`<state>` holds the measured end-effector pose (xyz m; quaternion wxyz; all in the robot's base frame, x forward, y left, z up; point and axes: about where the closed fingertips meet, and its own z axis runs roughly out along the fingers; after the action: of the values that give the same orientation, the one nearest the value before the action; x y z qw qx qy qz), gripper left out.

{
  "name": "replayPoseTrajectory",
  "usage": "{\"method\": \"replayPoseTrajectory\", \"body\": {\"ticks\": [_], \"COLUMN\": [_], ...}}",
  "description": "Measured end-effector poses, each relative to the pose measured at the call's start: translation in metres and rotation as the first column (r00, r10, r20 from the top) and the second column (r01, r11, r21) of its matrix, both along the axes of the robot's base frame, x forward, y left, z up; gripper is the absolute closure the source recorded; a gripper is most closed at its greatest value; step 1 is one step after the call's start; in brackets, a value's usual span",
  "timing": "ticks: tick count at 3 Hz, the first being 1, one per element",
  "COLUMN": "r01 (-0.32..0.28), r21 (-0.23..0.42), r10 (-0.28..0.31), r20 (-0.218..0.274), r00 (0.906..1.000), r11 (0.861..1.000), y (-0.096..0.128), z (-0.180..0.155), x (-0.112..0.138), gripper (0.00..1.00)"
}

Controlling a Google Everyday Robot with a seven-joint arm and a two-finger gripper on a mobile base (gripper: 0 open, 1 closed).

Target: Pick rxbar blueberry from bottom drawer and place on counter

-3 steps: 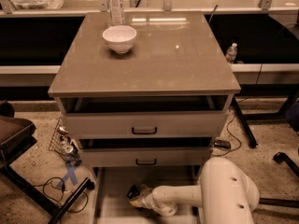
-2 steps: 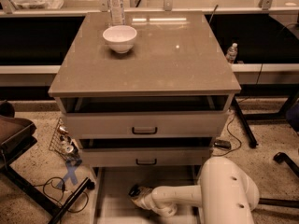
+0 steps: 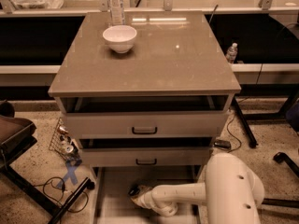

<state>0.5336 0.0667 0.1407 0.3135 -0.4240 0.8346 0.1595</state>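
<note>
bar: not clearly made out; small dark shape at gripper (image 3: 136,193) tip could be it, cannot tell. gripper low inside bottom drawer (image 3: 112,204), which is pulled out, pale floor showing; grip state cannot tell. two upper drawers (image 3: 145,125) slightly ajar. counter (image 3: 177,59) holds white bowl (image 3: 120,38), bottle (image 3: 116,6) just behind.

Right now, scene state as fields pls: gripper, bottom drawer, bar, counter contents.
gripper: low inside the bottom drawer, left of centre, arm reaching in from the right
bottom drawer: pulled out, pale floor showing
rxbar blueberry: not on the counter; small dark shape at the gripper, cannot confirm it is the bar
counter: white bowl at rear left, water bottle behind it
</note>
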Motion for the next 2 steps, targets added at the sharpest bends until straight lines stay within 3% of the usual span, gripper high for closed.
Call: {"method": "replayPoseTrajectory", "body": {"ticks": [1, 2], "r01": [0.024, 0.035], "r21": [-0.035, -0.101], "r10": [-0.024, -0.039], "r20": [0.011, -0.031], "r00": [0.9997, 0.9988], "r11": [0.999, 0.994], "y": [-0.004, -0.009], "z": [0.048, 0.102], "x": [0.000, -0.018], "gripper": [1.00, 1.00]}}
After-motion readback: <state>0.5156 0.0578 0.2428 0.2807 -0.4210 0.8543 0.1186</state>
